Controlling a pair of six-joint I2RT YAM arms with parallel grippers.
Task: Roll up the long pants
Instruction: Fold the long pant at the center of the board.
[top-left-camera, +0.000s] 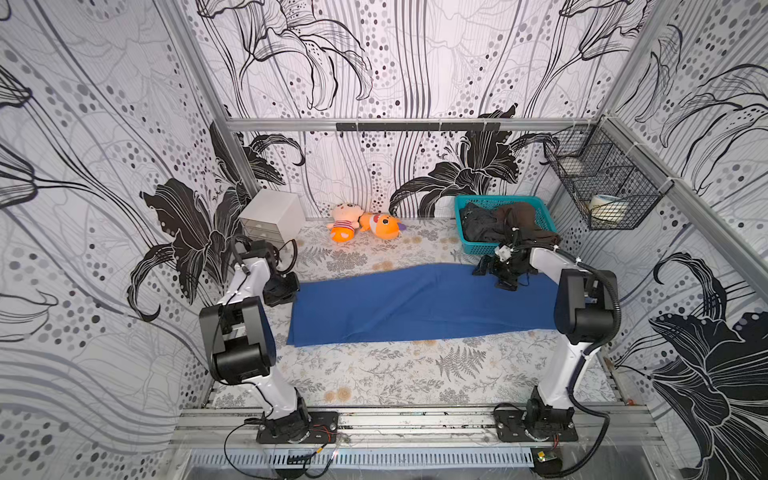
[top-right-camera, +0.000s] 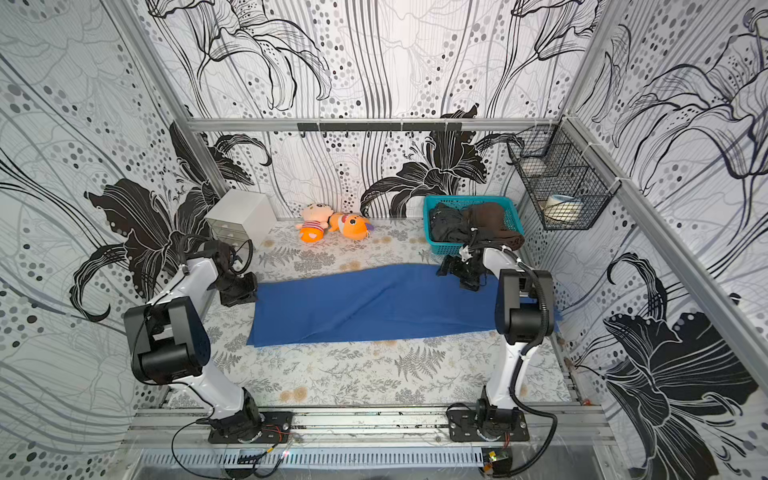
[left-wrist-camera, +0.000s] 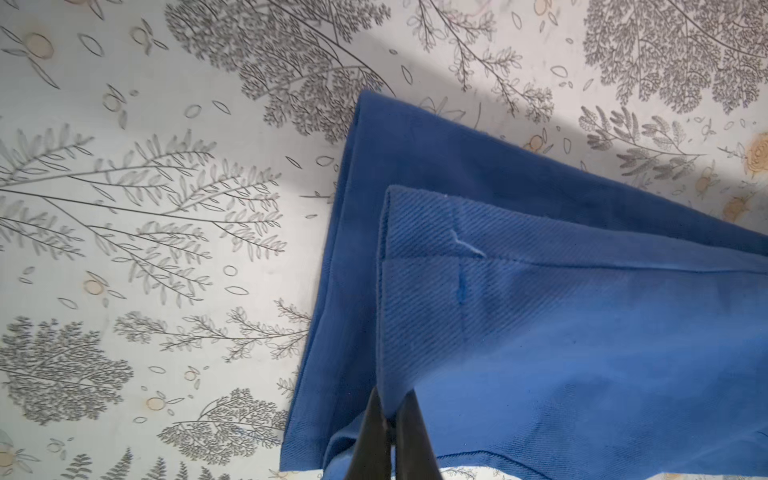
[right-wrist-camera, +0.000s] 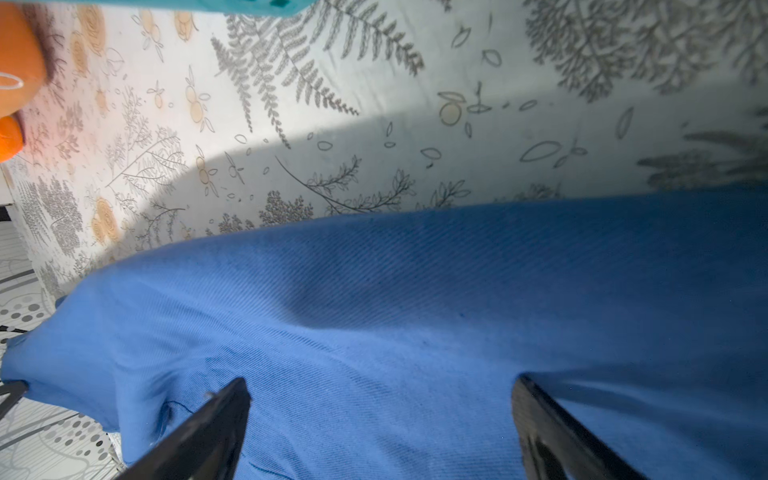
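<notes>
No legible text, label, brand or number appears on the long pants (top-left-camera: 415, 305), plush toys (top-left-camera: 345, 224), basket (top-left-camera: 478, 248) or drawer unit (top-left-camera: 272, 216).

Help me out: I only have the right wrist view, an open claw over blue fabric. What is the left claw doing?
Observer: The left claw is shut on a hemmed edge of the long pants.
Operator: Has any rolling begun?
Observer: No roll shows. In both top views the pants lie flat, stretched side to side across the table.
Operator: What's in the teal basket at my frame edge?
Observer: A dark grey garment and a brown garment, piled inside.
</notes>
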